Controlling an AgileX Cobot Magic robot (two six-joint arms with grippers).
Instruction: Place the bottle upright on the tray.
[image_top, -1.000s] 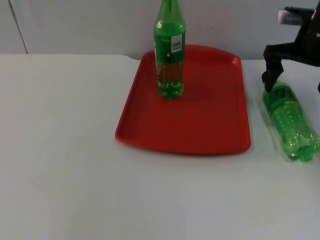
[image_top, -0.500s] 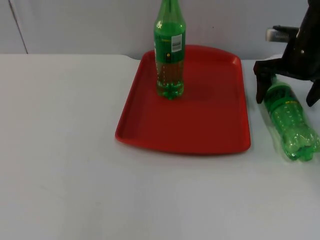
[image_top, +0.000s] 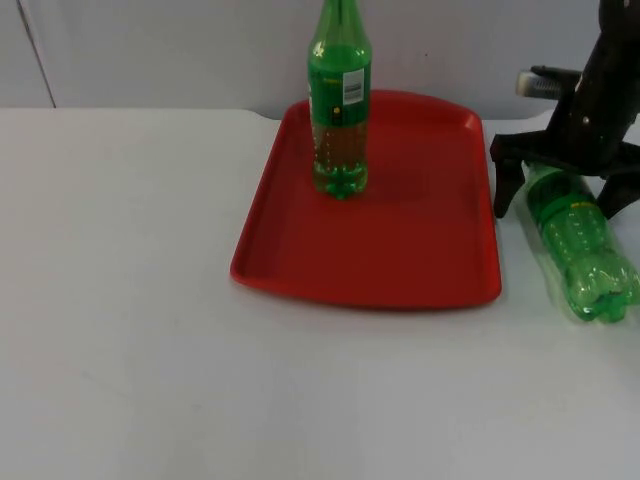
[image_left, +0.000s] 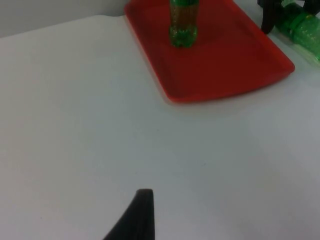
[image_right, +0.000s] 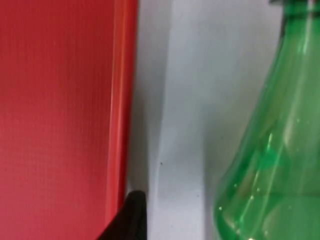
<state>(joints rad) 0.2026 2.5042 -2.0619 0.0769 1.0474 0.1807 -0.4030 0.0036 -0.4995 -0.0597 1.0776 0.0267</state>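
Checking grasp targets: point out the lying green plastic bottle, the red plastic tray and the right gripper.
Lying green plastic bottle (image_top: 578, 240), top view, mid-body.
Red plastic tray (image_top: 400, 255), top view, bare floor.
Right gripper (image_top: 560, 195), top view, between fingertips.

The tray (image_top: 400, 250) lies mid-table (image_top: 130, 300), its far edge near the wall (image_top: 150, 50). One bottle (image_top: 340, 100) stands upright on the tray's far left part. A second bottle (image_top: 580, 240) lies on the table just right of the tray. My right gripper (image_top: 560, 195) straddles its neck end, fingers apart.
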